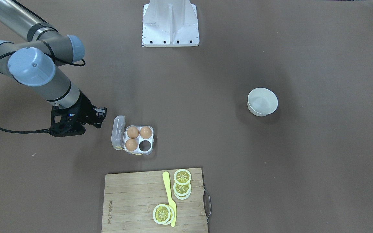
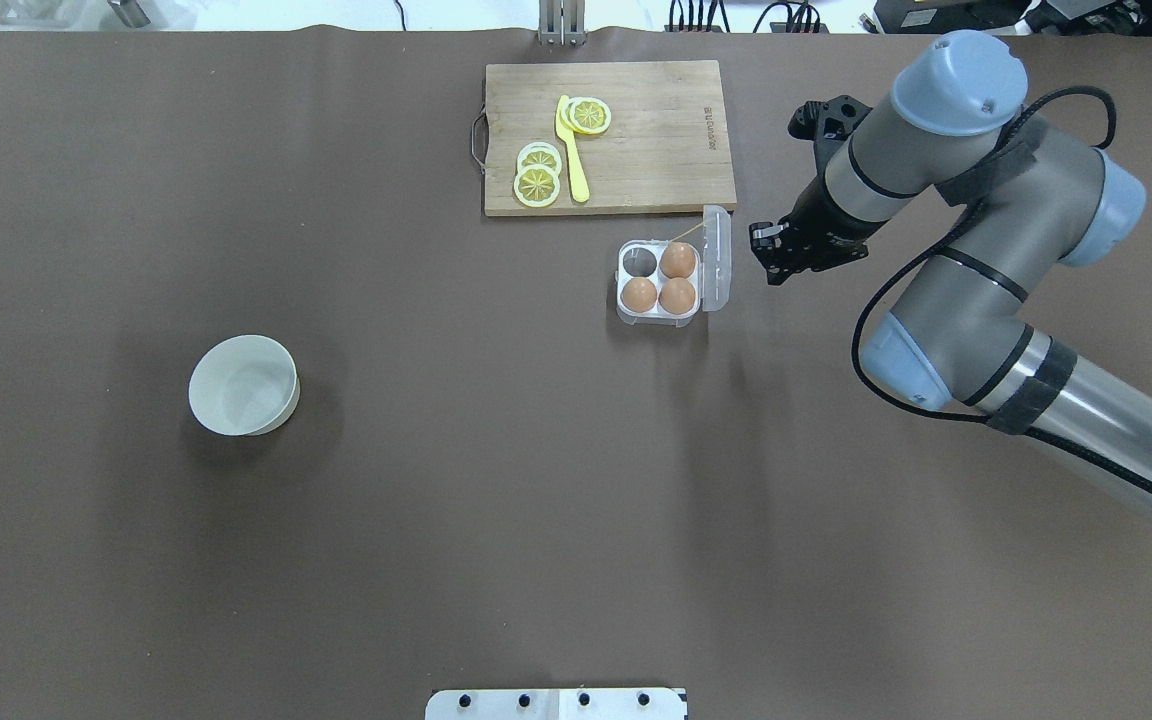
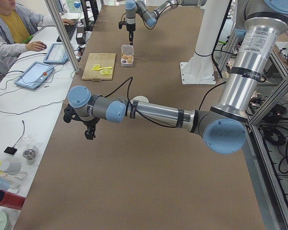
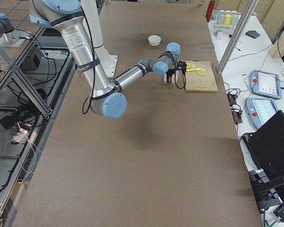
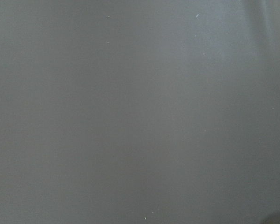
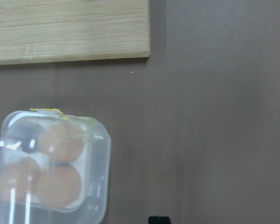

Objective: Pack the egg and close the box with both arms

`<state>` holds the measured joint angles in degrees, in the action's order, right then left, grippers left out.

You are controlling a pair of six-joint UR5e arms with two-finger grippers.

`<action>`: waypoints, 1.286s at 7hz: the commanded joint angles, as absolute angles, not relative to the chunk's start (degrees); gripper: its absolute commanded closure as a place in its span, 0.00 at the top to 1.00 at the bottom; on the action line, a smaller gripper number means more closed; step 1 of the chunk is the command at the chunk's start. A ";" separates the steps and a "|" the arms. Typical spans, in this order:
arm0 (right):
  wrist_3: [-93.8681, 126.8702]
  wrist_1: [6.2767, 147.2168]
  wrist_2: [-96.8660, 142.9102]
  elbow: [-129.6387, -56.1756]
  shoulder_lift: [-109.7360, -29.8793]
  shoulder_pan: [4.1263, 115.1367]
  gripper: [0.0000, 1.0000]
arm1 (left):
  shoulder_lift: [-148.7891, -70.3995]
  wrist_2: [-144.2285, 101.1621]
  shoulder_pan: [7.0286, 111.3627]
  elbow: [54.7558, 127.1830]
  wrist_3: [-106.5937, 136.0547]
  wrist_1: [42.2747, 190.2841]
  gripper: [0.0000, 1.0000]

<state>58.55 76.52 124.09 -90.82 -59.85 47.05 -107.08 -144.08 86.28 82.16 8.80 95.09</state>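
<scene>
The box, a small square white tray with four round cups, sits on the brown table just off a corner of a wooden cutting board. Its clear plastic lid stands open, nearly upright, along the edge facing my right gripper. That gripper hovers near the lid without touching it, and its jaws are shut. Smooth light-brown eggs fill three cups, and the empty cup is on the board side. My left gripper hangs well apart over bare table, and I cannot tell its jaw state.
</scene>
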 commanded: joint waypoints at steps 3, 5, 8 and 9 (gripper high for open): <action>68.01 76.38 121.03 -84.74 -48.88 44.13 0.00 | -106.88 -144.14 86.48 82.09 8.44 95.01 0.98; 67.59 76.46 124.51 -85.69 -49.39 47.08 0.00 | -106.96 -144.05 86.48 82.00 8.44 94.83 0.98; 55.02 77.17 137.97 -93.31 -65.32 64.28 0.00 | -106.09 -143.26 87.45 83.58 4.42 93.44 0.98; 46.84 77.34 138.60 -95.17 -71.65 68.60 0.37 | -104.26 -140.13 87.89 83.76 0.74 93.34 0.98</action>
